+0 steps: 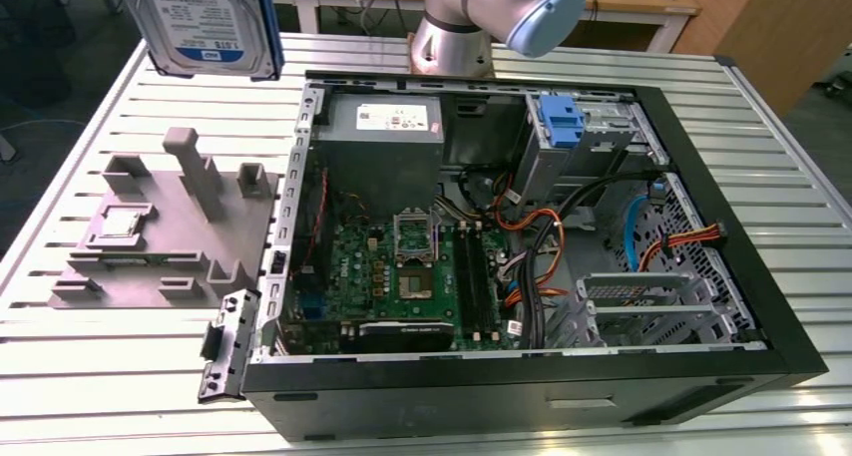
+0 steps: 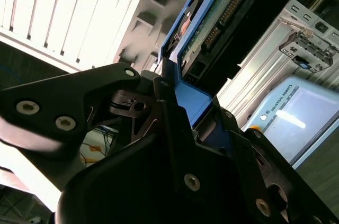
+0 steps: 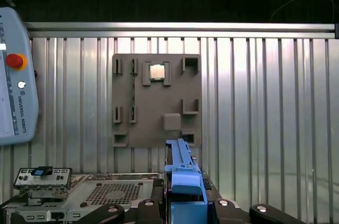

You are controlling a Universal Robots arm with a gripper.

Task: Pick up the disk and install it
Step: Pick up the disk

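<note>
currently held: disk [image 1: 200, 22], upright, raised well above the grey fixture [image 1: 160, 227], not touching it;
gripper [image 2: 180, 105]: fingers clenched on the disk's blue carrier edge;
computer case [image 1: 533, 227]: open, just beside the grey fixture

Slatted metal table [image 1: 94, 376] bearing an open black computer case [image 1: 533, 401] — green motherboard [image 1: 399, 276] on its floor, grey power supply [image 1: 379, 137] adjoining, orange cables [image 1: 540, 238] alongside. At the exterior view's left, a grey holder block [image 1: 147, 246] — square chip [image 3: 157, 71] seated in one recess.
</note>
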